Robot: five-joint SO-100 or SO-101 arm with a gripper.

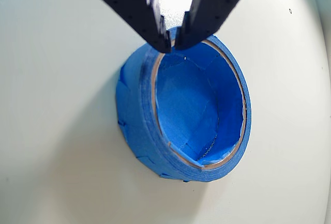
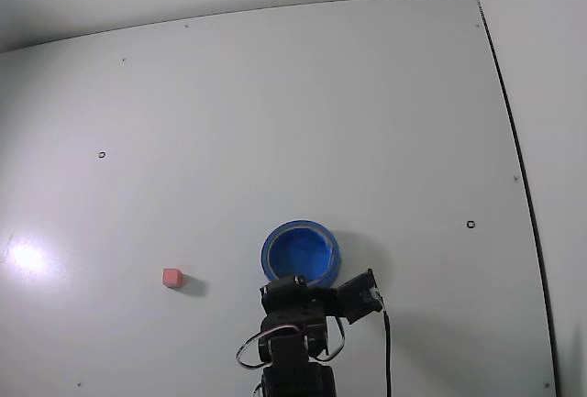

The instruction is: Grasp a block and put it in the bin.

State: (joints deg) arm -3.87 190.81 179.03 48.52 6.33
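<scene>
Bright even light; glare spot on table (image 2: 27, 257) (left edge); wrist view soft, edges curved

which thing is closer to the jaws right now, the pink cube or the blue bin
The blue bin: the gripper hovers at its rim, while the pink cube sits apart, to the left in the fixed view.

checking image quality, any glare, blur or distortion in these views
Fixed view: a glare spot on the table at left, the block casts a shadow to its right. Wrist view: gripper soft and close, bin sharper, bright patch behind the fingers.
</scene>
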